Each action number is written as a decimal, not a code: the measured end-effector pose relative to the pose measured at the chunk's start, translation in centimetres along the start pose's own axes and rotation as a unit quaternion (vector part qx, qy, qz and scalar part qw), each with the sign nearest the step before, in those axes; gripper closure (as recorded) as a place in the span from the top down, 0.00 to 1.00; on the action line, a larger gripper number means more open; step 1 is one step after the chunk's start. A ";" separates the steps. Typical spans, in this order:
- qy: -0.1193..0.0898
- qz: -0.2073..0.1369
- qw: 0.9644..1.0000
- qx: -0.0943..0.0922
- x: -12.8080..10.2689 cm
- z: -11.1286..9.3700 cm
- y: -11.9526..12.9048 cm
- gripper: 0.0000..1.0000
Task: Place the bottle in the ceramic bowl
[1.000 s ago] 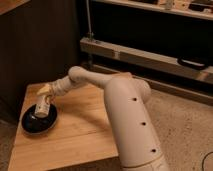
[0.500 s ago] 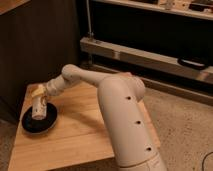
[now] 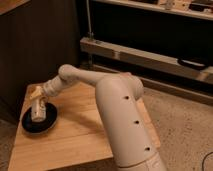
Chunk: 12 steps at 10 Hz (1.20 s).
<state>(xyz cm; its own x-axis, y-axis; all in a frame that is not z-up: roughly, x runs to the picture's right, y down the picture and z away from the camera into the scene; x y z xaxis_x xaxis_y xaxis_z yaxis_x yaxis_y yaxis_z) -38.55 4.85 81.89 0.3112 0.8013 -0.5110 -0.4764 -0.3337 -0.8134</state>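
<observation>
Camera view: gripper [image 3: 38,102] fingers open by bottle [image 3: 38,112], label unreadable, at ceramic bowl [image 3: 30,126].

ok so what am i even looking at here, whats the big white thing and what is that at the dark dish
The big white shape is a robot's arm, rising from its base and reaching left across a small wooden table. There are three pictures; the camera looks down along the arm, though where it is mounted is not known. At the arm's far end is the gripper, a two-finger clamp. It is open by a small cream bottle, roughly upright, at a shallow dark ceramic bowl near the table's left edge. Whether the bottle already touches the bowl cannot be told. Behind the table stand dark shelves with a metal rail.
</observation>
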 end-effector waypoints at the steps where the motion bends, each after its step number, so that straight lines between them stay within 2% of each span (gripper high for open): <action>1: 0.003 0.001 1.000 -0.003 0.0 -0.3 -0.2 0.80; 3: 0.019 -0.002 1.000 -0.015 0.4 -0.3 0.2 0.80; 4: 0.017 0.001 1.000 -0.021 0.3 -0.7 0.1 0.80; 6: 0.019 0.016 0.999 -0.047 0.5 -1.7 -0.4 0.80; 12: 0.021 0.021 0.998 -0.051 0.6 -1.9 -0.4 0.80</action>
